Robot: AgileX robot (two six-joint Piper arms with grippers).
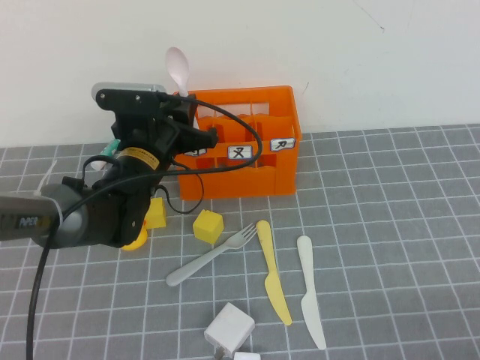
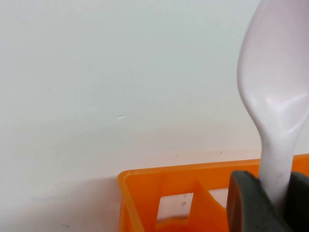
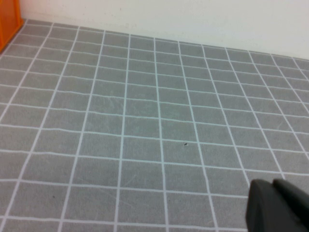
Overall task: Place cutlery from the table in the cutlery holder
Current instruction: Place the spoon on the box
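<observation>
My left gripper (image 1: 178,103) is shut on the handle of the pale pink-white spoon (image 1: 178,69) and holds it upright, bowl up, over the back left part of the orange cutlery holder (image 1: 259,176). In the left wrist view the spoon (image 2: 273,96) rises between the dark fingers (image 2: 244,203) of the gripper (image 2: 275,195), above the crate's rim (image 2: 145,181). The grey-green fork (image 1: 214,255), pale yellow knife (image 1: 274,281) and white knife (image 1: 310,300) lie on the table (image 1: 390,225) in front of the crate. My right gripper (image 3: 277,200) is shut and empty over bare table (image 3: 145,121), outside the high view.
A yellow cube (image 1: 208,226) lies by the fork's tines and a second yellow block (image 1: 155,214) sits under my left arm. A white block (image 1: 229,328) lies near the front edge. The crate's edge (image 3: 7,19) shows far off in the right wrist view.
</observation>
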